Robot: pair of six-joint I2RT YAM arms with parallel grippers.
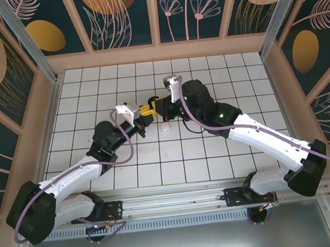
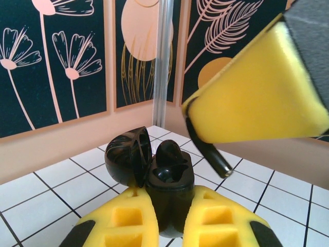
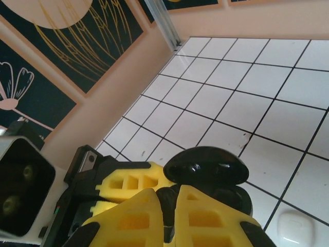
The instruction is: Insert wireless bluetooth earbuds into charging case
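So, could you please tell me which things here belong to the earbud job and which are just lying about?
Job: open black charging case, held by left gripper; black earbud, pinched by right gripper.
Lying about: white case on the tiles.

Below the left gripper (image 2: 168,206) lies a white tiled floor (image 2: 46,195) with dark grout; beyond it stand peach-framed teal wall panels (image 2: 56,56) with flowers.

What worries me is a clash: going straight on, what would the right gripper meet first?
Likely the case in the left gripper, just past the earbud in the right gripper; depth unclear.
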